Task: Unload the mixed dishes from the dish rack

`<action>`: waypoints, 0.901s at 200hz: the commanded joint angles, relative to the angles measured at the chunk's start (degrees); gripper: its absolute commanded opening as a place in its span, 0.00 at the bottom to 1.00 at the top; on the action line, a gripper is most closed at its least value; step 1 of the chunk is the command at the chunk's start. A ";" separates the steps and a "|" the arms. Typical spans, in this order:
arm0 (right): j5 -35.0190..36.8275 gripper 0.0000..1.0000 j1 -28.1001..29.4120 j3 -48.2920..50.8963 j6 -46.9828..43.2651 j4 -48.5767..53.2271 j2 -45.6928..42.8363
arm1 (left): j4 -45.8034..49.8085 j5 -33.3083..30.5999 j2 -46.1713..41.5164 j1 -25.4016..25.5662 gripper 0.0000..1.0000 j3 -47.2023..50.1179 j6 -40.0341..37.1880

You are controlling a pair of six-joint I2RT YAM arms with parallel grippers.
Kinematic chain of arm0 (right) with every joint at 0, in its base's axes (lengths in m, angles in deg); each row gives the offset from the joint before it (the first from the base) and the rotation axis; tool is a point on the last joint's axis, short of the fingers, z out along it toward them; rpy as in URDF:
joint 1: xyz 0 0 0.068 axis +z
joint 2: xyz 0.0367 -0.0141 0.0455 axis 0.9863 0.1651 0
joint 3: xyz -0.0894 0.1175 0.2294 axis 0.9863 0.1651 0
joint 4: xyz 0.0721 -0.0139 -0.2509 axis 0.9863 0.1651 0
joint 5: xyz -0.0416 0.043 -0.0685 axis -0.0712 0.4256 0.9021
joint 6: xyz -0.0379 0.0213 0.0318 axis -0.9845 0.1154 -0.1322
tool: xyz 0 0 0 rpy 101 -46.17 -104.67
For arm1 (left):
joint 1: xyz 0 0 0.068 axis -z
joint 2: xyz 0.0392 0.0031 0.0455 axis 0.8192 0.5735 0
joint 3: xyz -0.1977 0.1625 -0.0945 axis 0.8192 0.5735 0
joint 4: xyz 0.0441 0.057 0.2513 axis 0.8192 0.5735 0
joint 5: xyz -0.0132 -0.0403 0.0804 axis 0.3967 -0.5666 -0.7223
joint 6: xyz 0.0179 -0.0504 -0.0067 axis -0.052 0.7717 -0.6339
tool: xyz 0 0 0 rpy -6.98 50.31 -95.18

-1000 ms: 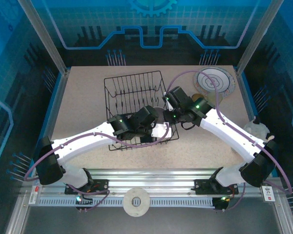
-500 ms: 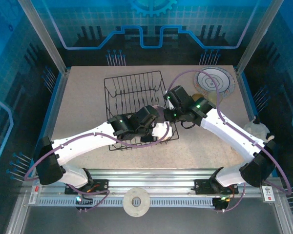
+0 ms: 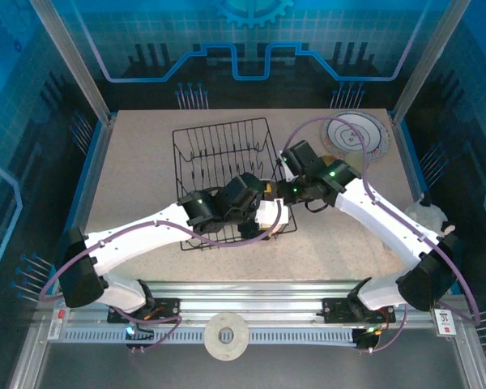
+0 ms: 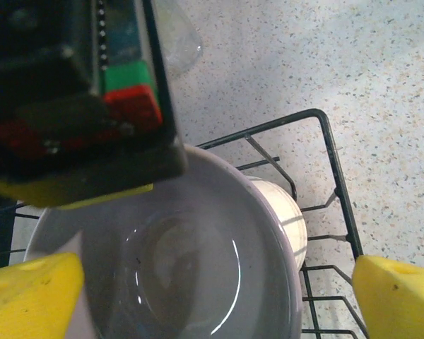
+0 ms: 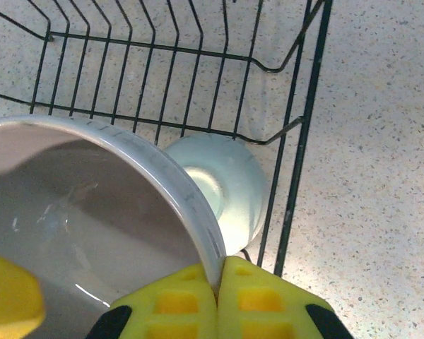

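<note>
A: Right gripper (image 5: 217, 282) is pinching; its yellow pads are clamping the rim of the wide glossy grey-purple bowl (image 5: 85, 205), which is being held above the near right corner of the black wire dish rack (image 3: 224, 158).

B: Left gripper (image 4: 215, 293)?

A: Hanging over that bowl, fingers spread wide, gripping nothing. The small cream bowl (image 4: 283, 212) is lying just below the grey-purple one; contact unclear.

B: Then I'm advising a straight, level lift, clearing the corner wire and the cream bowl before swinging out.

A: Noting room on the speckled tabletop (image 3: 146, 162). The purple-rimmed white plate (image 3: 355, 134) is lying farther back, right.
</note>
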 commanded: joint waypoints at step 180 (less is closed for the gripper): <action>-16.50 0.00 -39.17 27.50 5.58 -8.58 -25.33 | -1.13 36.99 -13.46 -33.51 0.99 7.67 74.23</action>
